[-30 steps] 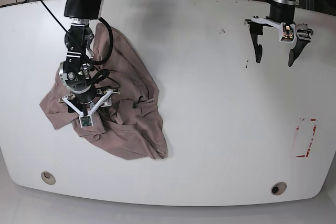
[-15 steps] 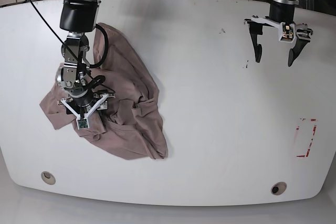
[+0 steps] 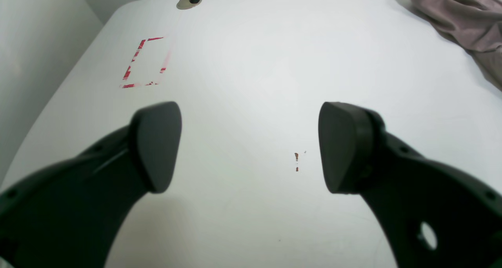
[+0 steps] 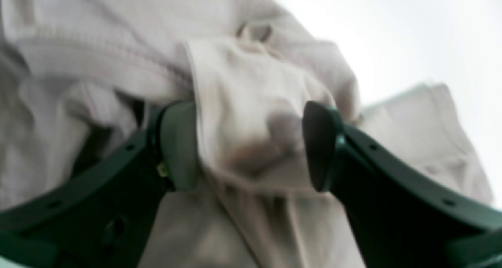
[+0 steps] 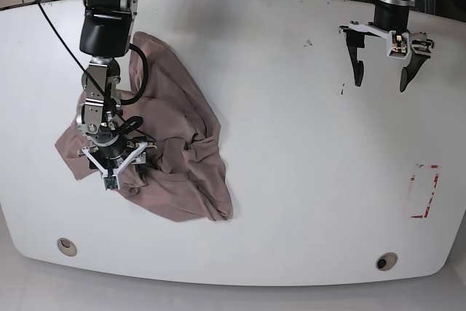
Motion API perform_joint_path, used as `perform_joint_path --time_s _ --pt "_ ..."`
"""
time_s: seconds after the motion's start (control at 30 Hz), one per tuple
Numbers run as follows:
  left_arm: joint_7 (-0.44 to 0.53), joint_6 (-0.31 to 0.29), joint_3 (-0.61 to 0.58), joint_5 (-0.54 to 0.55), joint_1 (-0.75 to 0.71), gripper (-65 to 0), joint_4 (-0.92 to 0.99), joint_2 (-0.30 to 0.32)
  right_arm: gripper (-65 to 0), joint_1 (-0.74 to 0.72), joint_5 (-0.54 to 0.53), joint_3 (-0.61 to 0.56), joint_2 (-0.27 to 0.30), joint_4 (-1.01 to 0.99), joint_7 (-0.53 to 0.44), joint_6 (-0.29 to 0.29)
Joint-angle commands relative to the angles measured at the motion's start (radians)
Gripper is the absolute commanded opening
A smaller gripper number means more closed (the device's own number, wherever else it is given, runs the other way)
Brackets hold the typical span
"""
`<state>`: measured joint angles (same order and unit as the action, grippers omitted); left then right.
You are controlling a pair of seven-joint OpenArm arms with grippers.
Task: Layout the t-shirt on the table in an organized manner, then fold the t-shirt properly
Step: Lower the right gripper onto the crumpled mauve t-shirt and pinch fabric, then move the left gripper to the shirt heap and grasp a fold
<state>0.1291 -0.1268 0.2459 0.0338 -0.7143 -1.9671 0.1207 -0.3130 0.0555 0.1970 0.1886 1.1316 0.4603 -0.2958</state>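
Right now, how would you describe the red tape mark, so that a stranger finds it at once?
Start at the white table and go to the side away from the crumpled t-shirt. Near that edge, between the open left end effector and a round grommet hole, is the red tape mark. It is the only red outline, a broken rectangle.

Soft, wrinkly mauve-brown cloth t-shirt (image 5: 186, 136) bunched on the smooth, glossy white tabletop (image 5: 291, 151); matt black gripper pads (image 3: 157, 142).

no readable text, no labels or brands (tape unlettered)
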Motion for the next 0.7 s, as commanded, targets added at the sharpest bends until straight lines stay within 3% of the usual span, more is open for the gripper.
perform_joint_path --time_s 0.0,0.17,0.23,0.3,0.43,0.67 --pt "0.033 0.005 0.003 0.004 -0.005 -13.5 -0.016 0.006 -27.1 -0.050 -0.006 0.011 0.012 -0.029 -0.022 0.004" --pt "0.033 0.003 0.003 0.004 -0.005 -13.5 -0.018 0.006 -27.6 -0.071 0.004 0.028 0.013 -0.052 -0.059 0.002" --pt "0.033 0.003 0.003 0.004 -0.005 -13.5 -0.018 0.006 -31.2 -0.071 0.004 0.028 0.024 -0.052 -0.061 0.002" --pt "0.033 0.003 0.002 0.004 -0.005 -13.5 -0.018 0.006 -39.0 -0.071 0.002 0.026 0.028 -0.052 -0.061 0.002" --pt "0.033 0.003 -0.024 0.004 -0.003 -13.5 -0.018 0.009 -63.4 -0.074 0.002 0.026 0.033 -0.052 -0.059 0.002" --pt "0.030 0.003 -0.139 0.004 0.000 -13.5 -0.016 0.047 -65.0 -0.085 0.004 0.032 0.039 -0.011 -0.034 0.002"
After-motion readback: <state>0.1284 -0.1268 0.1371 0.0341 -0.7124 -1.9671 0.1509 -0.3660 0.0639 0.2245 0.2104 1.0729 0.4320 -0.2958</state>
